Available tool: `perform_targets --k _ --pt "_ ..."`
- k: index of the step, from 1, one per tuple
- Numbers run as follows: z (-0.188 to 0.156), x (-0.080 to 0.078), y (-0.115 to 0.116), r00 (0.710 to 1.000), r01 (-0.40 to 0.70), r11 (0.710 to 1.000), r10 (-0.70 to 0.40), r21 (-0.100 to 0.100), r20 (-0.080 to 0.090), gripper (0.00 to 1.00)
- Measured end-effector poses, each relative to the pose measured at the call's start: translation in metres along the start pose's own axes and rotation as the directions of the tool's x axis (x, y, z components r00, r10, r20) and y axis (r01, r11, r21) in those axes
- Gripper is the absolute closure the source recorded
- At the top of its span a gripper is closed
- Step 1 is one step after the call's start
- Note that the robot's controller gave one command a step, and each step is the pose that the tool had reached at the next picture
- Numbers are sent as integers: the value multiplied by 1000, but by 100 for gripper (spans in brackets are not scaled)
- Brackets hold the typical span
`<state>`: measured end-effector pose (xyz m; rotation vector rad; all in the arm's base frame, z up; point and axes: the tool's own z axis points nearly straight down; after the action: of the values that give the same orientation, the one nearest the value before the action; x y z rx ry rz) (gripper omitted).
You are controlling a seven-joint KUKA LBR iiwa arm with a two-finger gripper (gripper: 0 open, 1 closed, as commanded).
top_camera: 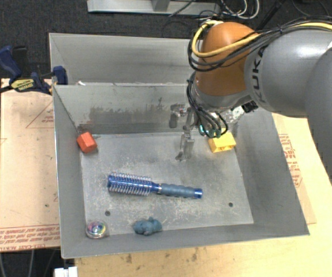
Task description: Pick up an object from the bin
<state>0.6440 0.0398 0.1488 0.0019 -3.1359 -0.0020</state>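
Observation:
My gripper (pixel 183 149) hangs under the orange wrist cover in the back right part of the bin, its metal tip low over the bare floor. A yellow block (pixel 222 143) lies just to its right, partly hidden by the wrist cables. A blue hairbrush (pixel 153 187) lies across the middle of the floor, in front of the gripper, bristle head to the left and handle to the right. Nothing shows in the gripper's grasp.
An orange-red block (pixel 86 142) sits at the left wall. A small round silvery thing (pixel 96 229) and a crumpled blue lump (pixel 147 227) lie near the front edge. The arm reaches in over the bin's right wall.

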Motion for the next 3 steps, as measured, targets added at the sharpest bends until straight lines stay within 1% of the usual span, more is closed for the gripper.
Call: perform_targets --k 1,2,3 --pt "69 76 -4 990 139 990 -139 0 -2 0" --pt "77 100 8 992 126 992 -126 2 5 0" --pt "76 98 7 992 123 992 -123 2 13 100"
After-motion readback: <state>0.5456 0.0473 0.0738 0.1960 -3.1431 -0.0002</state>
